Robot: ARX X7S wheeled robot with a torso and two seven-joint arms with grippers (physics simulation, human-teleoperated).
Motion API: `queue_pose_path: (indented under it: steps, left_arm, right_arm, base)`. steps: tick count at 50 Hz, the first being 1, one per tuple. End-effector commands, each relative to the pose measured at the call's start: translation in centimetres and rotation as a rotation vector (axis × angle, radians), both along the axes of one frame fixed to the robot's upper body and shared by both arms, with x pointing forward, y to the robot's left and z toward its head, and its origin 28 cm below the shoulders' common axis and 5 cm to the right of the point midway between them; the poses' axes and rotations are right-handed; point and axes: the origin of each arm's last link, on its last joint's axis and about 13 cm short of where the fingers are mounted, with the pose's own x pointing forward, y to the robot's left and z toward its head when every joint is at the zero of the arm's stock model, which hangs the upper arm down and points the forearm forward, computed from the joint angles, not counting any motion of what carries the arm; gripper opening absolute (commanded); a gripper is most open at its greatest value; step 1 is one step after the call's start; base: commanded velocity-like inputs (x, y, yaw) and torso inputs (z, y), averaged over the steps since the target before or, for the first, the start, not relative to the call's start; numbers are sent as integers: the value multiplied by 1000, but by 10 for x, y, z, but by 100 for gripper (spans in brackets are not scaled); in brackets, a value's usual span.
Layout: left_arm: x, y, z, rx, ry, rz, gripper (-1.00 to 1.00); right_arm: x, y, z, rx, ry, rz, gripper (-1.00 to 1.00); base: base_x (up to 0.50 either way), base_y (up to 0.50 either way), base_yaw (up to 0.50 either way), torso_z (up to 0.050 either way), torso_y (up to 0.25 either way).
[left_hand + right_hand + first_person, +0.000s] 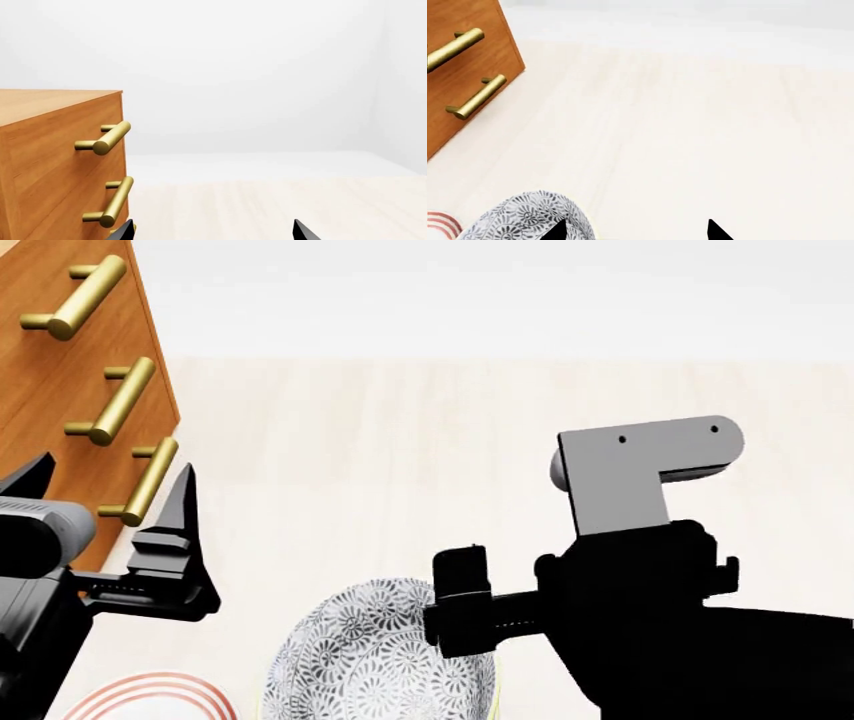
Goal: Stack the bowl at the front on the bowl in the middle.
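A grey flower-patterned bowl (360, 660) sits at the near edge of the head view, with a thin yellow-green edge (497, 692) showing along its right side. Left of it lies a white bowl with red rings (147, 695), mostly cut off. Which of them is the front bowl and which the middle bowl I cannot tell. My right gripper (635, 231) is open over the patterned bowl (527, 217), whose rim lies between the fingertips. My left gripper (114, 480) hangs open and empty beside the drawer cabinet.
A wooden drawer cabinet (54, 350) with brass bar handles (107, 139) stands at the left on the pale wooden table (441, 430). The left fingertips (123, 231) are close to its front corner.
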Motion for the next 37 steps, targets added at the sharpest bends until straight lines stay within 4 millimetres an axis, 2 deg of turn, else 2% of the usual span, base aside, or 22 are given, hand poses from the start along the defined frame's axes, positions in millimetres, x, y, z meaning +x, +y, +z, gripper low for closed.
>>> queue_pose_path:
  steps: [1,4,7,11,15,22,37]
  left_arm:
    - [-2,-1,1,-19,-30,-20,100]
    - [-2,-2,0,-36,-59,-10,100]
    - [-5,-3,1,-79,-126,-15,100]
    - [-14,-4,2,-119,-224,-26,100]
    - [-22,-3,4,-181,-301,-71,100]
    - [-25,-4,3,-173,-336,-65,100]
    - [-23,-4,0,-166,-328,-60,100]
  right_arm:
    - [-22,-8,2,-103,-601,-210,100]
    - [-21,-9,-11,-151,-779,-269,100]
    - [-25,-7,-23,-111,-932,-291,100]
    - [-34,-4,-25,-111,-1094,-292,100]
    - [-41,0,-27,-144,-1176,-286,100]
    - [-45,1,-26,-145,-1198,-265,100]
    - [-39,1,-31,-159,-1177,-267,100]
  base:
    - [0,0,0,0,0]
    - [0,0,0,0,0]
    - [0,0,0,0,0]
    - [0,0,0,0,0]
    - [0,0,0,0,0]
    - [0,0,0,0,0]
    - [0,0,0,0,0]
